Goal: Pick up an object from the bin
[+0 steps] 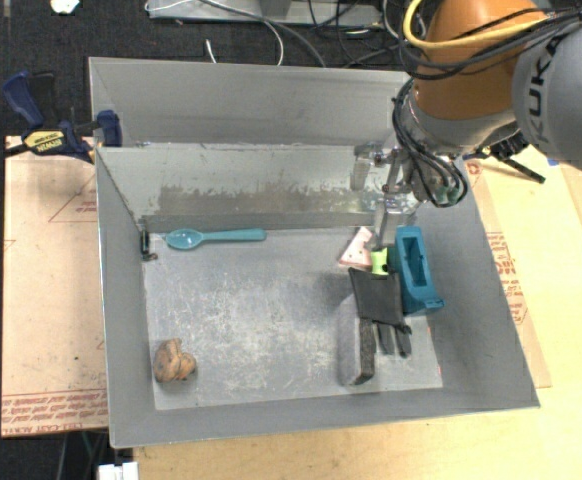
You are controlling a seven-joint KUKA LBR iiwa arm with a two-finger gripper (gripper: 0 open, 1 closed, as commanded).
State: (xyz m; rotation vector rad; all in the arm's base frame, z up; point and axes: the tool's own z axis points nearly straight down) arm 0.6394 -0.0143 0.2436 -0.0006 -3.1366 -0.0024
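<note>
**Camera view.** You saw the gripper (389,203) hanging below the arm's orange cover, over the far right part of the bin (261,318) and close to its back wall. You could not tell from this angle whether the gripper was spread or pressed together, because its tip blended into the wrist hardware and the wall behind it.

The things lay relative to the gripper as follows:

1. The pink-and-white piece (355,252) was the nearest thing. It lay just on the near side of the gripper, slightly toward the view's left.
2. The green piece (379,261), a small one, lay against the pink-and-white piece, almost straight below the gripper in the view.
3. The blue block (416,271), long and upright in the view, lay just beside the green piece, on the near side of the gripper and slightly to the right.
4. The black flat piece (376,296) lay farther toward the near side, touching the lower end of the blue block. The dark handle (365,353) extended beyond it.
5. The teal spoon (216,236) lay well apart, left of the gripper, at the foot of the back wall.
6. The brown lump (174,361) lay farthest from the gripper, toward the near left corner.
</note>
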